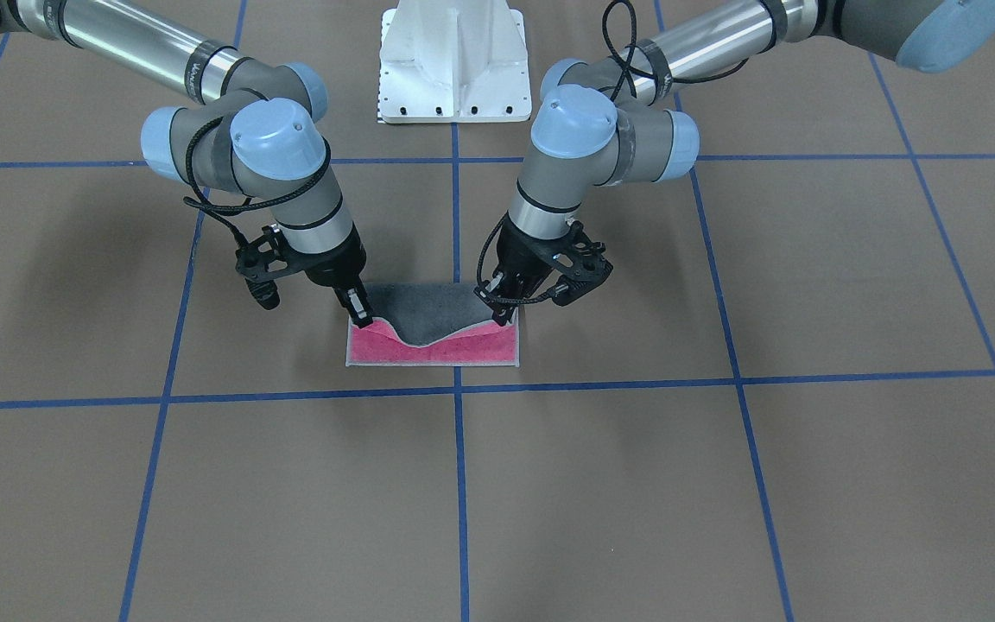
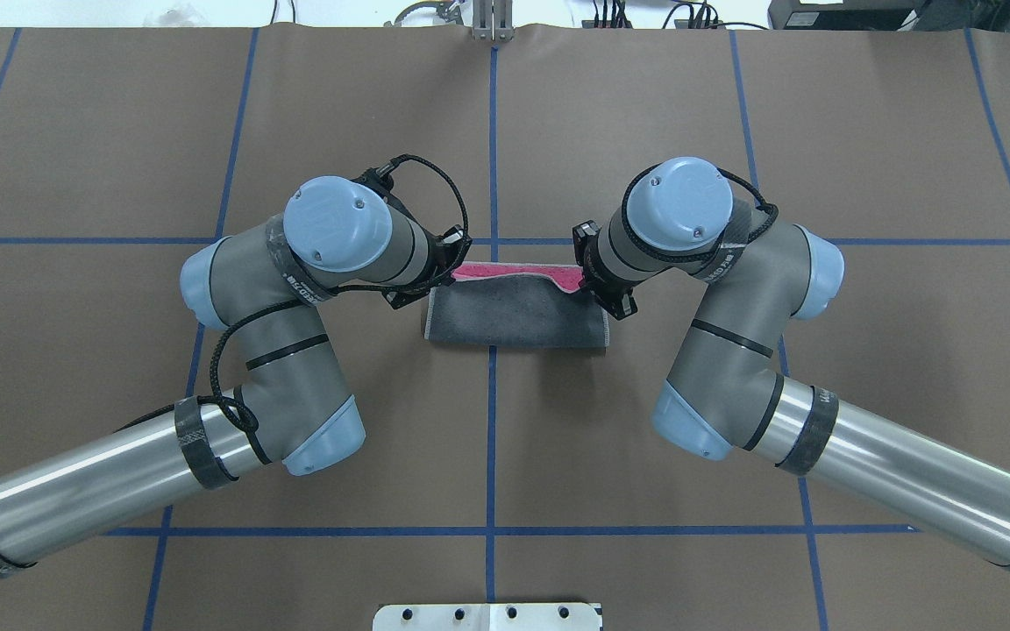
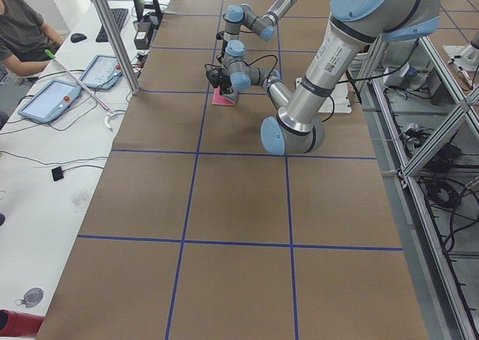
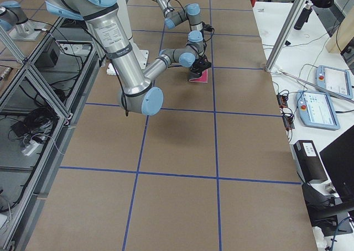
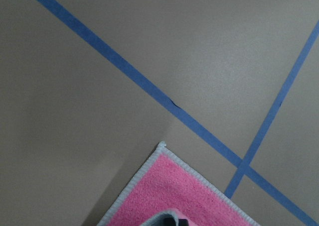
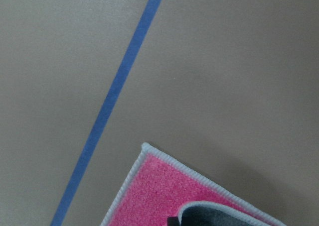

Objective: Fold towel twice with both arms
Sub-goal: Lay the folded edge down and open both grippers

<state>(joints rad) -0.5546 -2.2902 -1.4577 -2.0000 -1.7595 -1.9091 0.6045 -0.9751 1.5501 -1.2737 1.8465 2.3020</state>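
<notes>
The towel lies at the table's middle, partly folded: its dark grey face (image 1: 428,309) is drawn over the pink face (image 1: 441,350), leaving a pink strip along the far edge (image 2: 487,272). My left gripper (image 1: 500,304) is shut on one lifted corner of the grey flap. My right gripper (image 1: 363,318) is shut on the other. The flap sags between them. In the overhead view the wrists hide both grippers' fingers. The left wrist view shows a pink corner (image 5: 174,196), and so does the right wrist view (image 6: 164,191), each with the grey flap's edge at the bottom.
The white bolted pedestal base (image 1: 454,60) stands behind the towel on the robot's side. Blue tape lines (image 1: 460,484) cross the brown table cover. A side bench with tablets (image 3: 52,100) and a seated person (image 3: 22,25) runs along the table's far side.
</notes>
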